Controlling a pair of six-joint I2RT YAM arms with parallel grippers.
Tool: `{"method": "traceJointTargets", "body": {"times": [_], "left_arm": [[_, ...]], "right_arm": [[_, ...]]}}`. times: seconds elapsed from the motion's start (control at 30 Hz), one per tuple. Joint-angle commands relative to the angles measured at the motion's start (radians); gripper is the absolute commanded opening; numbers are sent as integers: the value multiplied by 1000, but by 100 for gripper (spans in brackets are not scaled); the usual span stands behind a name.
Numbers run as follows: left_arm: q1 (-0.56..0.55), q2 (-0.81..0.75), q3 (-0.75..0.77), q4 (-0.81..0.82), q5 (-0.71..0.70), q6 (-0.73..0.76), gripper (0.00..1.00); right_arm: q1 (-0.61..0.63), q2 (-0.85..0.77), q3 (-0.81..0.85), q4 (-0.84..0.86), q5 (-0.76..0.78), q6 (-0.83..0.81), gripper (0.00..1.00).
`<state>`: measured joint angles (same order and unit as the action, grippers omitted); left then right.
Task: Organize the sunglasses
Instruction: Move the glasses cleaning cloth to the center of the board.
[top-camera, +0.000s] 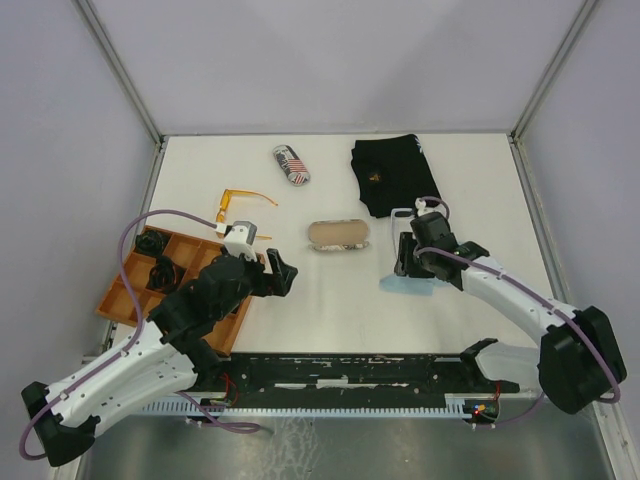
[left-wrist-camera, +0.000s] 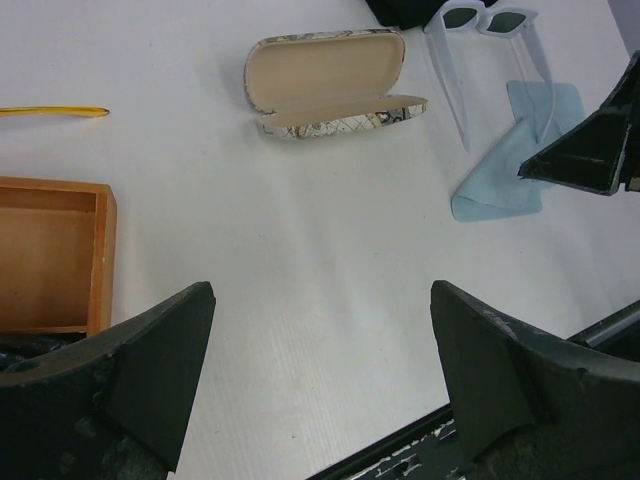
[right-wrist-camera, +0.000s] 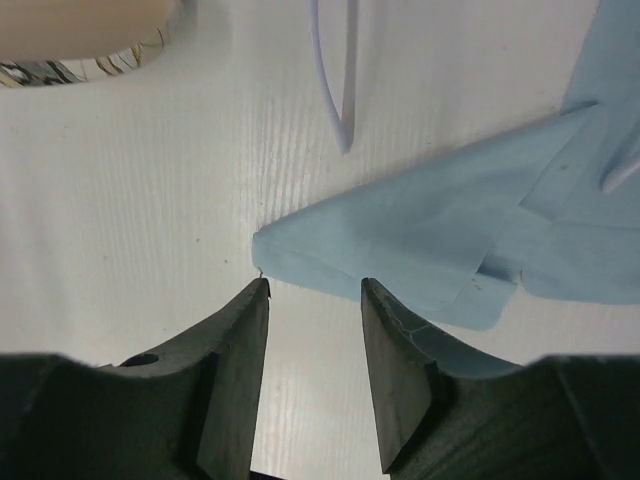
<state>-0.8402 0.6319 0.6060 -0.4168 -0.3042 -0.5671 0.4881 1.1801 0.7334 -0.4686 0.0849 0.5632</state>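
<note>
The white-framed sunglasses (left-wrist-camera: 487, 22) lie unfolded at the table's right, one arm on a light blue cloth (left-wrist-camera: 505, 175); one thin white arm (right-wrist-camera: 333, 85) shows in the right wrist view. The orange sunglasses (top-camera: 238, 200) lie left of centre at the back, and one of their arms (left-wrist-camera: 55, 111) shows in the left wrist view. My right gripper (right-wrist-camera: 315, 288) points down at the corner of the cloth (right-wrist-camera: 430, 240), jaws partly open with nothing between them. My left gripper (left-wrist-camera: 322, 300) is wide open over bare table, near the open glasses case (left-wrist-camera: 330, 85).
A wooden compartment tray (top-camera: 118, 300) holding dark items sits at the left. A closed printed case (top-camera: 291, 164) and a black cloth bag (top-camera: 393, 172) lie at the back. The open case (top-camera: 338, 236) is mid-table. A black rail (top-camera: 360, 368) runs along the near edge.
</note>
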Motion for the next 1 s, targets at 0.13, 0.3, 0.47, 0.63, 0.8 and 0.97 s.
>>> {"method": "traceJointTargets", "body": {"times": [0.13, 0.3, 0.47, 0.63, 0.8, 0.97], "left_arm": [[-2, -20, 0, 29, 5, -51, 95], [-2, -21, 1, 24, 7, -54, 95], [-2, -12, 4, 25, 8, -53, 95], [-1, -8, 1, 27, 7, -54, 95], [-1, -12, -6, 30, 7, -62, 95], [-1, -22, -10, 26, 1, -66, 95]], "right_arm": [[0, 111, -48, 138, -80, -50, 55], [0, 161, -67, 178, -86, -69, 61], [1, 189, -90, 222, -88, -84, 67], [6, 203, -86, 218, -99, -78, 68], [31, 224, -78, 193, -104, -54, 68], [87, 209, -80, 157, -83, -6, 68]]}}
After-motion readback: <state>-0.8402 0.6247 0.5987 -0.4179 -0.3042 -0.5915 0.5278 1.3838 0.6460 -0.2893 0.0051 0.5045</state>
